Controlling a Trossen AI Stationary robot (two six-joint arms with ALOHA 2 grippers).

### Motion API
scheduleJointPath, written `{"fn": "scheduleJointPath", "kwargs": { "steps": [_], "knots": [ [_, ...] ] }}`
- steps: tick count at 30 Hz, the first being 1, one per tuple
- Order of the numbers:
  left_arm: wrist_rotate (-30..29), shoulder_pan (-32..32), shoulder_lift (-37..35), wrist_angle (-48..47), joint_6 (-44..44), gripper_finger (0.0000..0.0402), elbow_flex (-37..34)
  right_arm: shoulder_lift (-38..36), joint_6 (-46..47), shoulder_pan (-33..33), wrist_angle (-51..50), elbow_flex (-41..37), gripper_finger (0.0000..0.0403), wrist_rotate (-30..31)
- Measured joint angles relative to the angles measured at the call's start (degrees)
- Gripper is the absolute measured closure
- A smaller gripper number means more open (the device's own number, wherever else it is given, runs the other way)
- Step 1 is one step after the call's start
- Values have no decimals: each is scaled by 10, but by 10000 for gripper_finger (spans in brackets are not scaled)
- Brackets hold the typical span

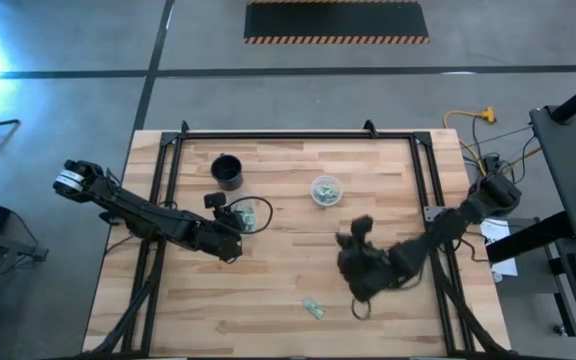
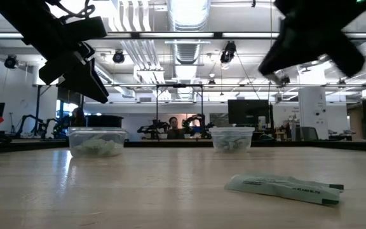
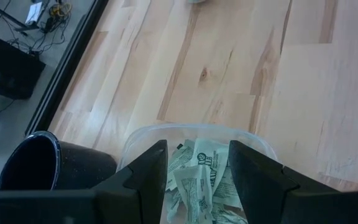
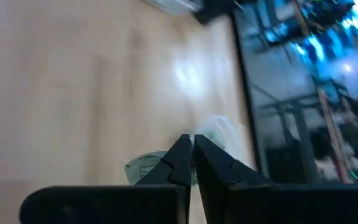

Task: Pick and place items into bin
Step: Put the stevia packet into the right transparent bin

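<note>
Right gripper (image 4: 193, 144) has its fingers pressed together on a packet, hovering above the table. One pale green-and-white wrinkly packet (image 1: 314, 308) lies at about 7 o'clock from it, and I'd guess the next move is carrying the held one to the round tub and releasing it. Left gripper (image 3: 197, 168) hangs spread over the clear plastic tub (image 3: 253, 142) of packets, beside the black cup (image 3: 30, 162).

black cup (image 3: 36, 165) cut off by edge, packet (image 4: 146, 167) blurred, partly hidden behind fingers

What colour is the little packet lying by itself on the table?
Pale green and white, with dark print. The packet shows best in the low view.
</note>
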Motion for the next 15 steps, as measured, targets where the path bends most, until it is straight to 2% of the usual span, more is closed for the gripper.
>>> {"fn": "scheduleJointPath", "kwargs": {
  "steps": [4,7,9,13,15],
  "knots": [
    [0,0,0,0,1,246,0,-17,-25,-82,8,-9,394,6],
    [0,0,0,2,1,246,1,-23,-66,-144,49,-22,394,1],
    [0,0,0,2,1,246,0,-28,-120,-186,113,-36,394,-36],
    [0,0,0,2,1,246,0,-33,-213,-263,247,-67,394,-165],
    [0,0,0,0,1,246,0,-33,-231,-293,279,-76,394,-190]
  ]
}}
